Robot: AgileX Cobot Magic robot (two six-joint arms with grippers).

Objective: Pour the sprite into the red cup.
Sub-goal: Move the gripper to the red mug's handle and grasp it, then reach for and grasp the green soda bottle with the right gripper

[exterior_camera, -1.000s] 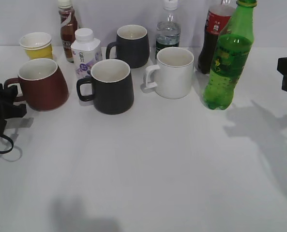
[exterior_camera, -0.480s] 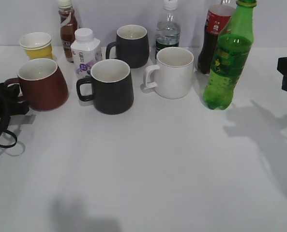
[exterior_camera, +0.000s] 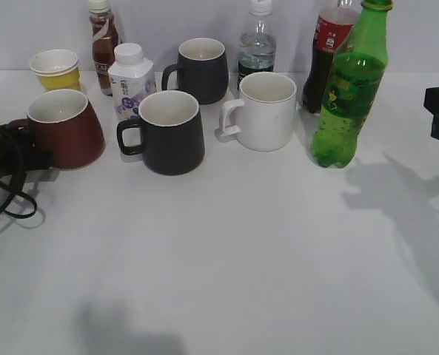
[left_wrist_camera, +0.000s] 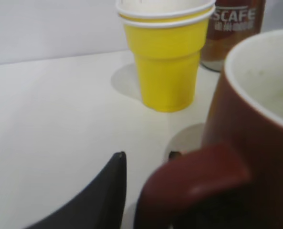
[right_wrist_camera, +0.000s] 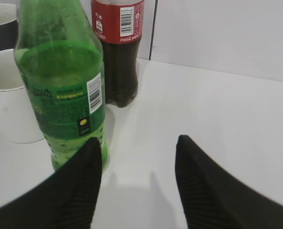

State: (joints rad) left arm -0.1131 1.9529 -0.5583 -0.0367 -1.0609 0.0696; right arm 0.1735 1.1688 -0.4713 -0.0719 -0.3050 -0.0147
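Left gripper point(exterior_camera: 41, 159) at the red cup point(exterior_camera: 65, 127) handle.

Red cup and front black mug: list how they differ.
The red cup is maroon; the front black mug is black. The red cup widens toward its base, while the black mug's sides run nearly straight. The left gripper is at the red cup's handle; nothing is near the black mug. The red cup stands at the table's left edge, the black mug nearer the middle. Both are upright, white inside, with handles pointing left.
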